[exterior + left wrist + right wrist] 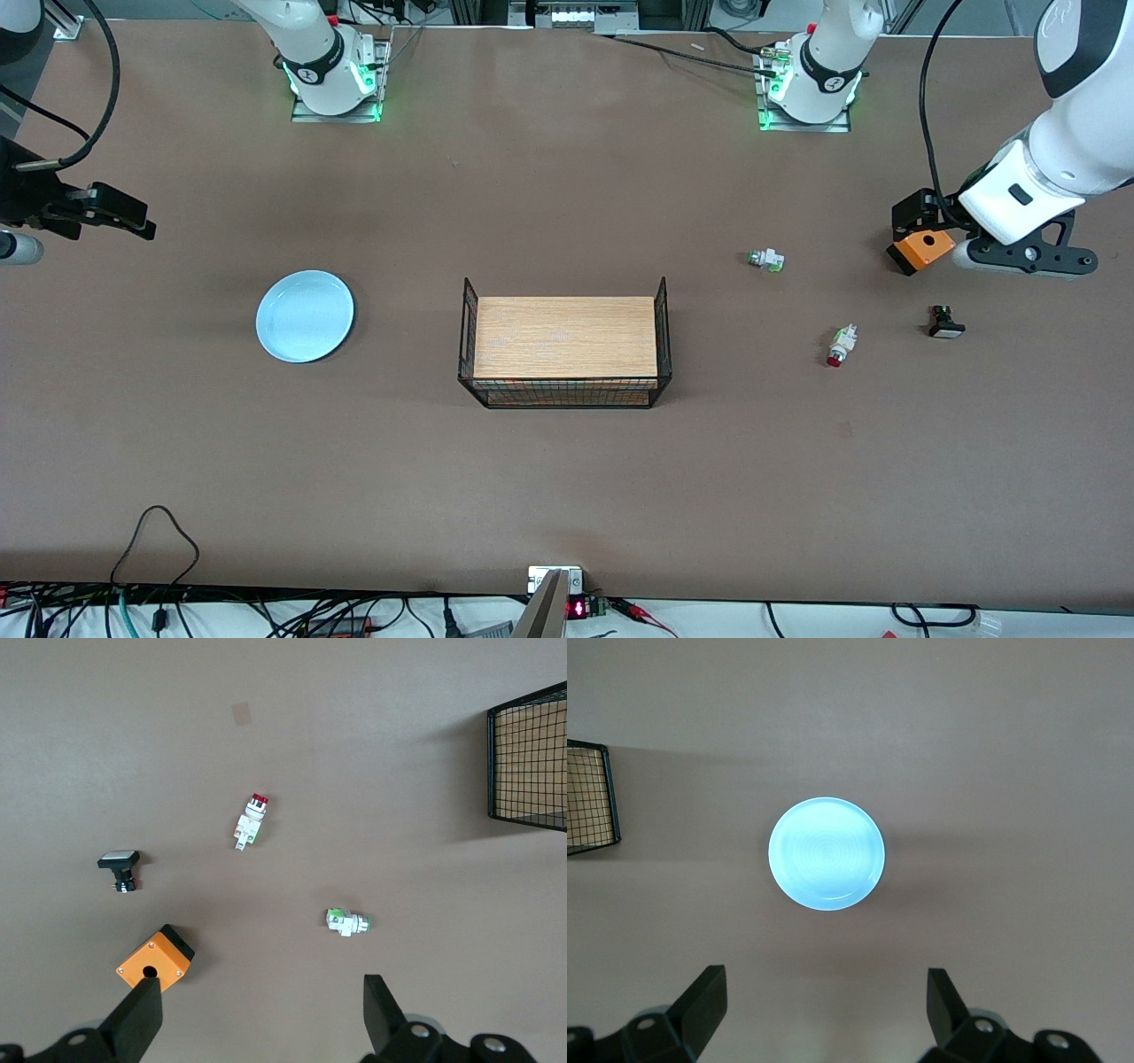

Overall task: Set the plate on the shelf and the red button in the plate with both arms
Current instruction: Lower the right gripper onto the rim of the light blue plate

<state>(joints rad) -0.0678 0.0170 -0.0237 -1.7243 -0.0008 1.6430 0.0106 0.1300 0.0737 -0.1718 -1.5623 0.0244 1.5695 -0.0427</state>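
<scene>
Currently both hands are hanging wide open and high: the right hand [824, 1010] over the plate [305, 315] at its table end, the left hand [261, 1019] above the red button [840, 346] lying among other switches. Probably each is lining up its own pick, since nothing is gripped yet.

Plate [305, 316] toward right arm's end, rack [564, 351] mid-table, three buttons toward left arm's end: red button [841, 345] nearest the front camera, box [921, 250] farthest.
</scene>
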